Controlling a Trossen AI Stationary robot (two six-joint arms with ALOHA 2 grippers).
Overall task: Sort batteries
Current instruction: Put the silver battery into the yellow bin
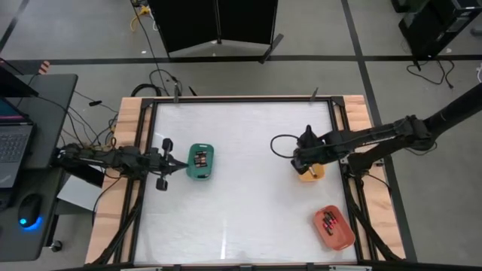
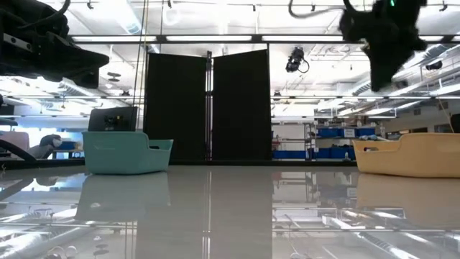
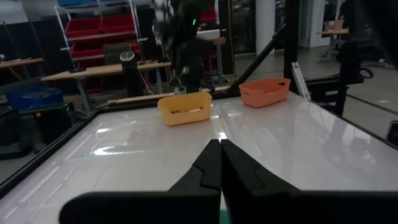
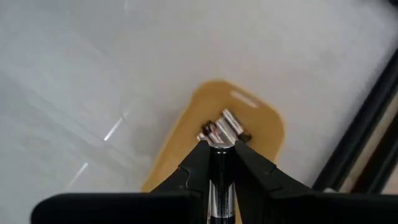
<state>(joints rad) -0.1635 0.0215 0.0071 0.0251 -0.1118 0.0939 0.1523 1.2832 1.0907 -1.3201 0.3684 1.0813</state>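
Observation:
My right gripper (image 4: pixel 219 146) hangs above the yellow tray (image 4: pixel 261 127), shut on a silvery battery (image 4: pixel 217 177). A few more batteries (image 4: pixel 222 127) lie on that tray's floor. My left gripper (image 3: pixel 219 144) is shut and holds nothing. It points level across the table at the left side, just left of the green tray (image 1: pixel 200 162), which holds batteries (image 1: pixel 201 158). The orange-red tray (image 1: pixel 334 228) at the near right also holds batteries (image 1: pixel 328 221). My right gripper pinches the silvery battery's body (image 4: pixel 217 168) between its two fingers. The fingers come steeply from above, and the battery lies along them, its end pointing down at the tray. It is lifted clear, above the batteries in the yellow tray.
The three trays stand well apart on the white tabletop (image 1: pixel 248 196), with broad bare surface between them. A black frame (image 1: pixel 343 135) runs round the table's edges. A desk with a laptop (image 1: pixel 11 143) stands off the table's left.

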